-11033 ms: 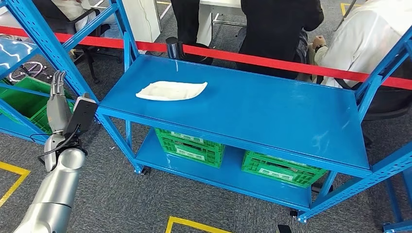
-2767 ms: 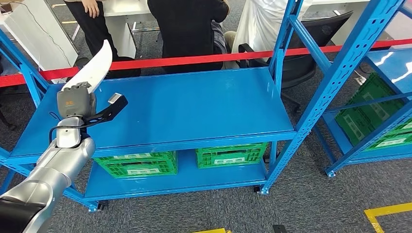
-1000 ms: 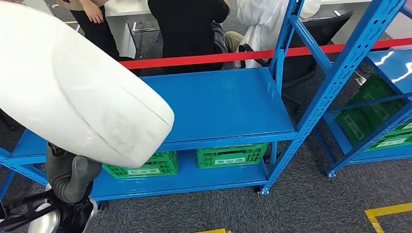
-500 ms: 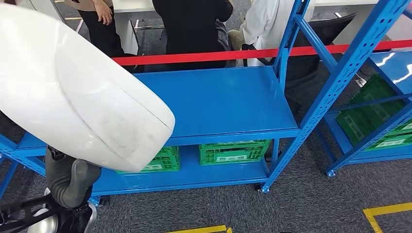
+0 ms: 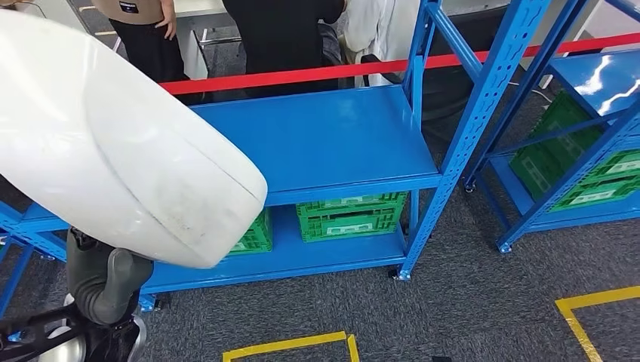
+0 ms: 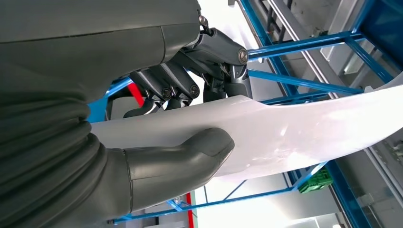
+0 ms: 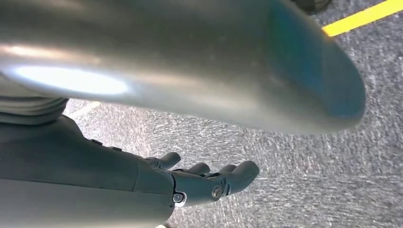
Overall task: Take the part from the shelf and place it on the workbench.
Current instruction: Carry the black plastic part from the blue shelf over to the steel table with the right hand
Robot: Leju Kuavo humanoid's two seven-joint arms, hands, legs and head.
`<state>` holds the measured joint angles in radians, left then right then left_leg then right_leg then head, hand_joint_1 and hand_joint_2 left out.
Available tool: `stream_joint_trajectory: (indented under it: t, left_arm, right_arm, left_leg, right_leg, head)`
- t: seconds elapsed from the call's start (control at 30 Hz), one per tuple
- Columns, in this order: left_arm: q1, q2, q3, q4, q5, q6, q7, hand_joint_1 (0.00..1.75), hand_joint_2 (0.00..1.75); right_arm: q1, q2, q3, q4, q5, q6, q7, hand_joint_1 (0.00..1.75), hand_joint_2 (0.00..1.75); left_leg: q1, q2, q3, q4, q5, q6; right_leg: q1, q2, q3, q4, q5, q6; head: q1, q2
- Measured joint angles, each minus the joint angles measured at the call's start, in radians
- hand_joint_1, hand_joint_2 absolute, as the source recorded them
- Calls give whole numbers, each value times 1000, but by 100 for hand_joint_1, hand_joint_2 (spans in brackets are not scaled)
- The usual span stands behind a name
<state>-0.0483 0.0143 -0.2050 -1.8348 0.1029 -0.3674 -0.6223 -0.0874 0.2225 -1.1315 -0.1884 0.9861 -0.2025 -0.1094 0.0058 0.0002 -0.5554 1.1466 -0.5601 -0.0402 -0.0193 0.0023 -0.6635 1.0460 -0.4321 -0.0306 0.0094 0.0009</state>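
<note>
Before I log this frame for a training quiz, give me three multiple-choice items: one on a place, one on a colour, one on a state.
1. Where do the green crates sit?
A. on the top shelf
B. on the lower shelf
C. on the floor

2. What colour is the barrier tape behind the rack?
A. red
B. yellow
C. white

3. What is the left hand doing?
A. hanging with nothing in it
B. pressing on the carpet
C. holding the white part

Answers: 1 B, they stand under the blue top shelf. 2 A, it runs red behind the rack. 3 C, thumb and fingers clamp the white part.
</note>
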Motion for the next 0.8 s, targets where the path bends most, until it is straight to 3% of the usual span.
stream_joint_trajectory:
  t: [0.07, 0.1, 0.17, 0.2, 0.23, 0.27, 0.33, 0.37, 0.4, 0.43, 0.5, 0.57, 0.6, 0.7, 0.73, 0.8]
  left_arm:
    - [6, 1, 0, -8, -7, 4, 4, 175, 175]
    - [9, 2, 0, -11, -11, 4, 5, 175, 175]
    - [15, 5, 1, -15, -15, 4, 6, 175, 175]
    - [17, 6, 1, -16, -16, 4, 7, 175, 175]
    - [18, 6, 1, -16, -16, 4, 6, 175, 175]
    - [21, 6, 1, -17, -17, 5, 6, 175, 175]
    - [31, 6, 1, -20, -20, 12, 8, 175, 175]
    - [37, 6, 1, -23, -23, 16, 10, 175, 175]
    - [44, 6, 1, -26, -26, 19, 12, 175, 175]
    - [48, 6, 1, -29, -28, 20, 15, 175, 175]
    - [51, 6, 0, -34, -32, 20, 22, 175, 175]
    - [48, 6, 0, -39, -35, 19, 29, 175, 175]
    - [44, 6, -1, -40, -35, 18, 31, 175, 175]
    - [22, 5, -3, -36, -31, 9, 37, 175, 175]
    - [15, 5, -4, -33, -29, 7, 39, 175, 175]
    - [4, 6, -7, -27, -25, 3, 41, 175, 175]
  right_arm:
    - [0, 0, 0, 0, 2, 3, -9, 0, 0]
    - [0, 0, 0, 0, 2, 5, -12, 0, 0]
    - [0, 0, 0, 0, 1, 9, -17, 0, 0]
    - [1, 0, 0, 0, 1, 10, -19, 0, 0]
    - [1, 0, 0, 0, 1, 10, -20, 0, 0]
    - [2, 0, 0, 0, 3, 11, -20, 0, 0]
    - [1, 0, 0, 0, 10, 12, -16, 0, 0]
    - [1, 0, 0, 0, 14, 12, -13, 0, 0]
    - [2, 0, 0, 0, 17, 13, -10, 0, 0]
    - [2, 0, 0, 0, 20, 14, -10, 0, 0]
    - [1, -1, 0, 0, 25, 14, -13, 0, 0]
    - [-1, -2, 0, 0, 22, 13, -23, 0, 0]
    - [-2, -2, 0, 0, 16, 12, -28, 0, 0]
    - [-1, -1, -1, 0, 0, 7, -39, 0, 0]
    - [-1, 0, -1, 0, -3, 6, -41, 0, 0]
    - [-1, 2, -2, 0, -7, 3, -44, 0, 0]
  left_leg:
    - [-5, -6, 80, -117, 1, 10]
    - [-8, -8, 93, -142, -4, 16]
    - [-10, -6, 84, -149, 10, 30]
    - [-8, -3, 76, -151, 21, 40]
    - [-6, -1, 66, -155, 33, 48]
    - [-3, 2, 53, -157, 46, 55]
    - [-5, 8, 25, -154, 69, 60]
    - [-6, 10, 9, -151, 80, 60]
    - [-8, 13, -6, -147, 90, 60]
    - [-8, 15, -22, -142, 99, 59]
    - [-9, 18, -50, -130, 113, 54]
    - [-11, 20, -67, -116, 124, 46]
    - [-11, 21, -70, -113, 130, 40]
    - [-8, 18, -78, -111, 139, 20]
    - [-7, 14, -86, -97, 117, 13]
    - [-3, 7, -115, -13, 27, 0]
  right_leg:
    - [0, 3, -6, -3, 18, 11]
    - [0, 4, -6, -6, 26, 17]
    - [-2, 6, -5, -13, 42, 31]
    - [-2, 7, -11, -9, 34, 36]
    - [-2, 7, -21, 11, 9, 39]
    - [-2, 6, -35, 51, -36, 41]
    - [1, 4, -69, 179, -136, 45]
    - [2, 4, -78, 239, -161, 46]
    - [3, 4, -73, 273, -163, 46]
    - [4, 4, -51, 270, -145, 44]
    - [7, 1, 50, 160, -107, 35]
    - [14, -2, 148, 23, -115, 25]
    - [17, -3, 171, -13, -125, 20]
    - [16, -4, 157, -27, -109, 5]
    - [13, -5, 146, -29, -98, -2]
    - [10, -6, 118, -31, -74, -10]
  head:
    - [0, 0]
    - [-2, 0]
    - [-5, 0]
    - [-5, 0]
    - [-3, 0]
    - [-1, 0]
    - [3, 0]
    - [4, 0]
    - [4, 0]
    - [4, 0]
    - [4, 0]
    - [4, 0]
    - [5, 0]
    - [8, 0]
    - [6, 0]
    - [1, 0]
